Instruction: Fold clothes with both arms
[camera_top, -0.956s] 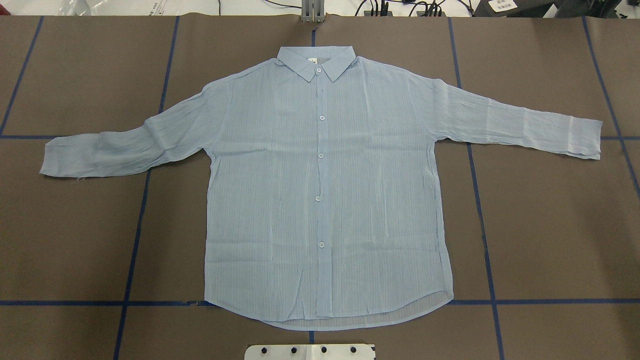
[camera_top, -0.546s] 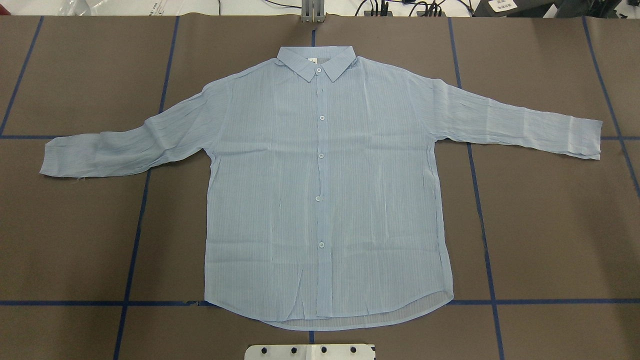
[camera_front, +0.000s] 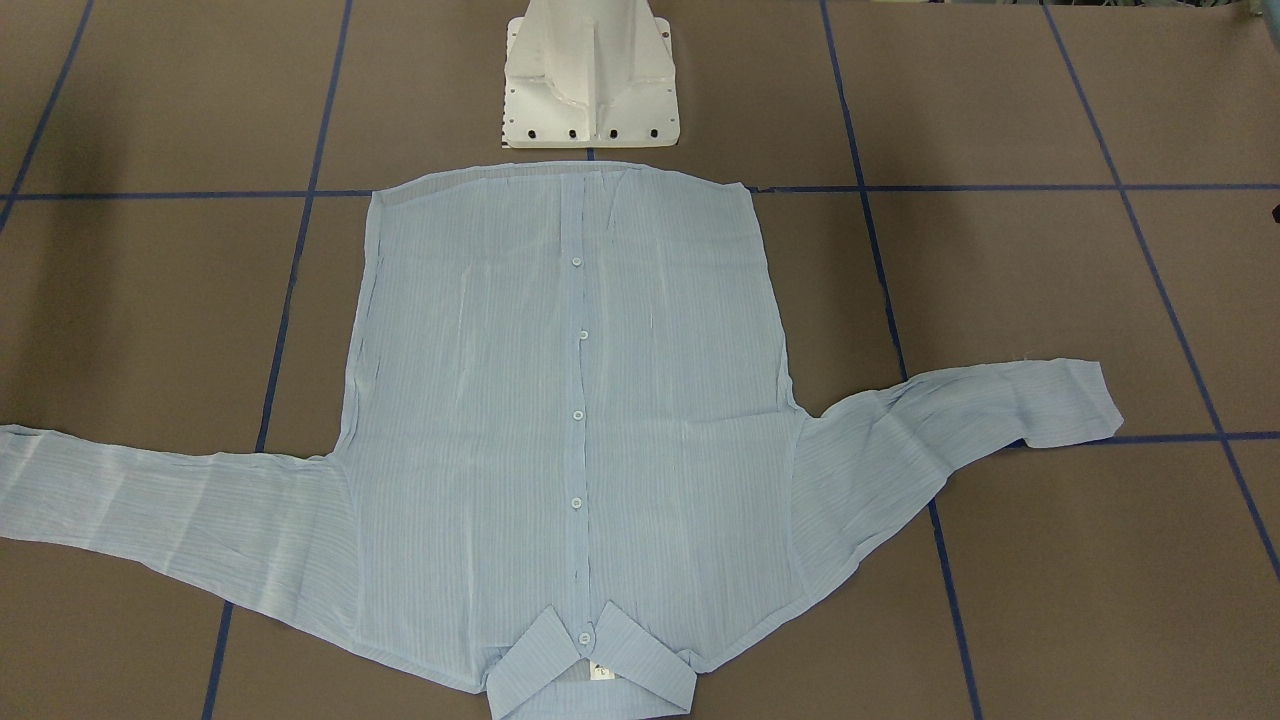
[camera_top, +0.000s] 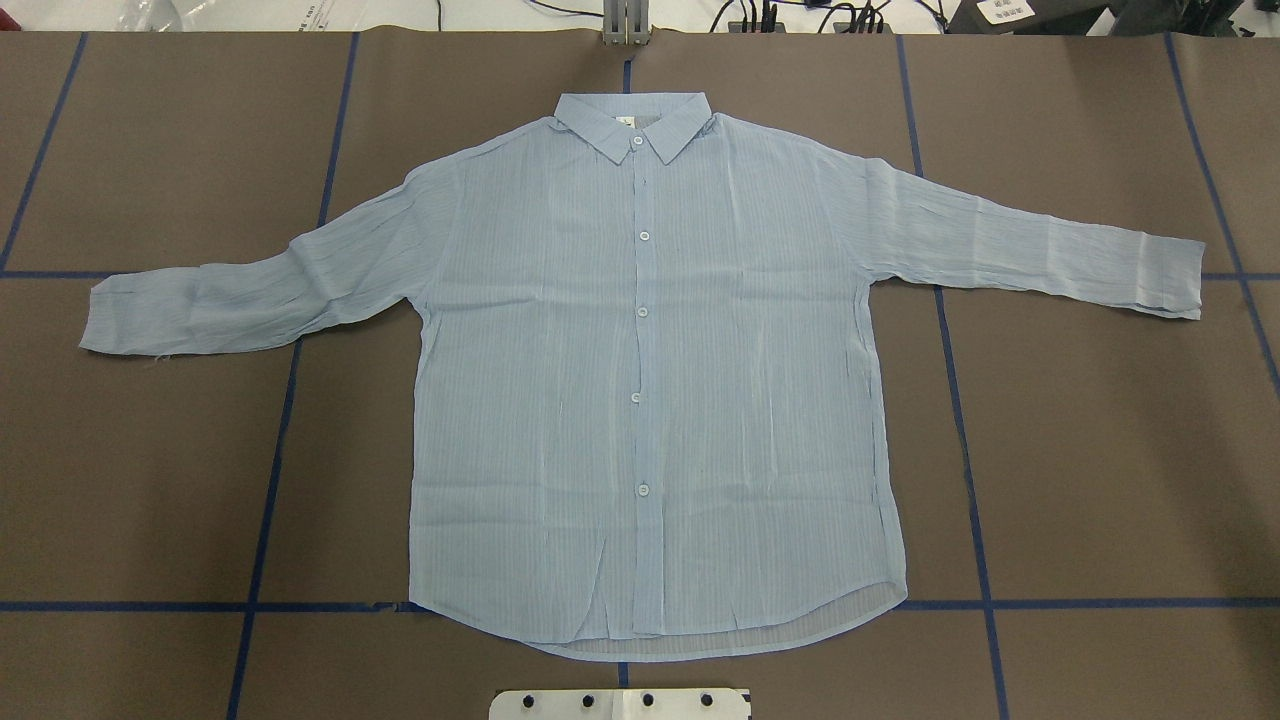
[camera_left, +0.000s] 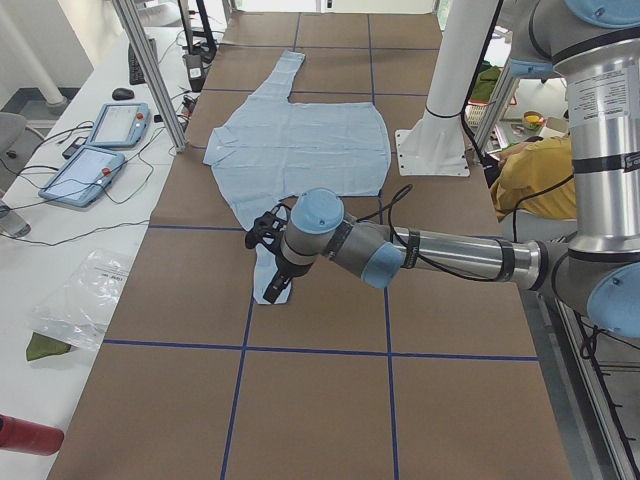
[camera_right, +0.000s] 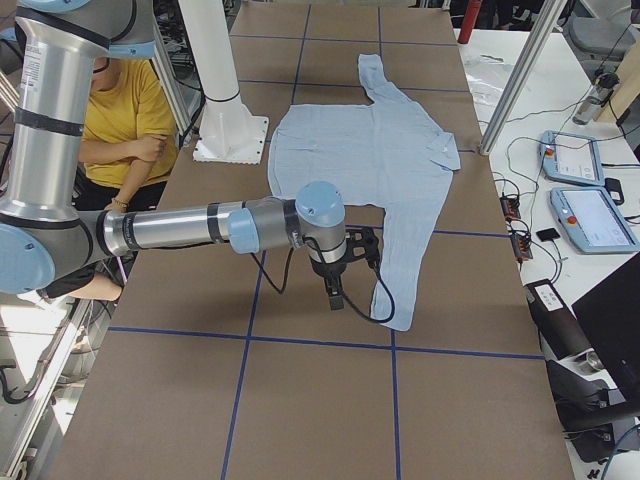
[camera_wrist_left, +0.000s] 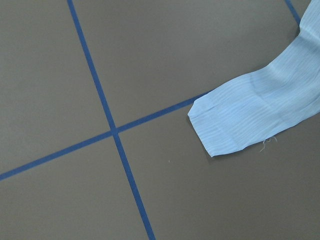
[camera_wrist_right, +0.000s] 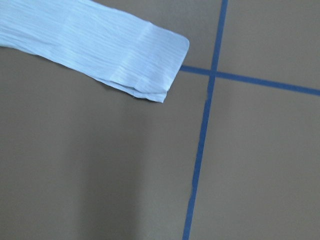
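Since no fold shows yet, I log this as the very start: shirt (camera_top: 640, 380) lies flat on the worktop (camera_top: 1100, 450), front up, buttoned, both sleeves spread, hem toward the pedestal (camera_front: 590, 80), collar away. Left gripper (camera_left: 272, 288) hangs near the left cuff (camera_wrist_left: 220, 130), right gripper (camera_right: 335, 298) near the right cuff (camera_wrist_right: 150, 65). Jaws on both: empty, but open or closed I cannot tell, side views only. Everything is left, I judge: sleeves in, then the body.

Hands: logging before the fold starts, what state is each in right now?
Left hand: empty; open or closed cannot be told, side view only.
Right hand: empty; open or closed cannot be told, side view only.
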